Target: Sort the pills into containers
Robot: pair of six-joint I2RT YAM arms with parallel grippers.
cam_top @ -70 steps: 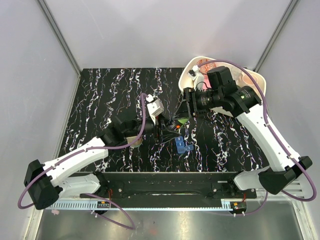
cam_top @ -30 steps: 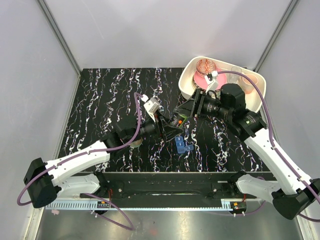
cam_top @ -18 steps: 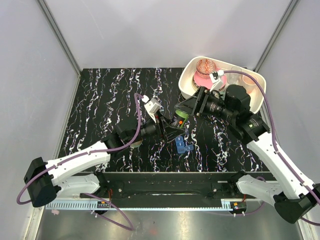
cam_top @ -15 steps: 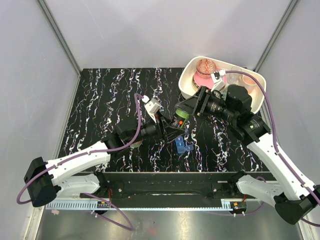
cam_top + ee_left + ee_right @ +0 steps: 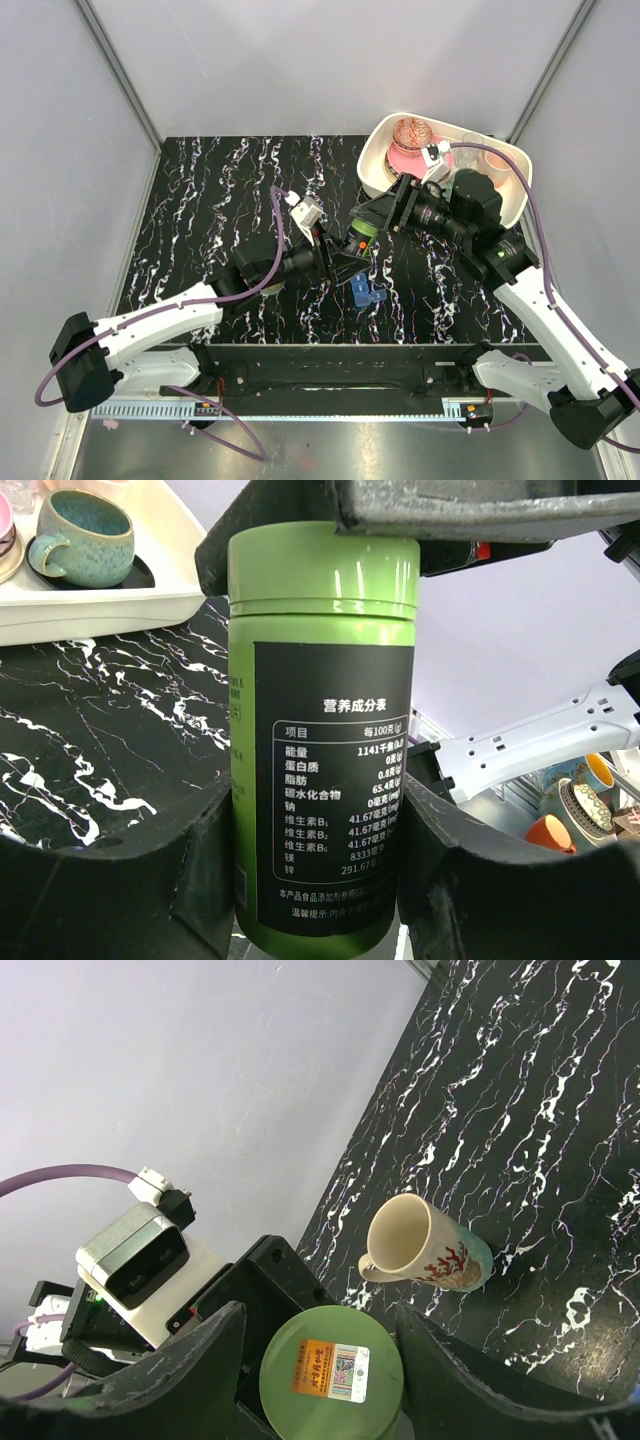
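A green pill bottle (image 5: pixel 322 730) with a black label stands upright between the pads of my left gripper (image 5: pixel 320 880), which is shut on its lower body. In the top view the bottle (image 5: pixel 358 240) hangs above the table's middle. My right gripper (image 5: pixel 318 1330) is open, its fingers (image 5: pixel 205 1360) standing on either side of the green lid (image 5: pixel 332 1380); a thin gap shows on the left side. The blue pill box (image 5: pixel 367 293) lies on the table just in front of the bottle, one of its lids flipped open. No loose pills show.
A beige mug (image 5: pixel 425 1245) with a red coral print stands upright on the black marbled table (image 5: pixel 200 200). A white tray (image 5: pixel 375 150) at the back right holds a pink dish and cups; a teal cup (image 5: pixel 85 535) sits on it.
The right arm has moved up a little, and its fingers now flank the bottle's lid. The left gripper keeps hold of the bottle, shifted slightly.
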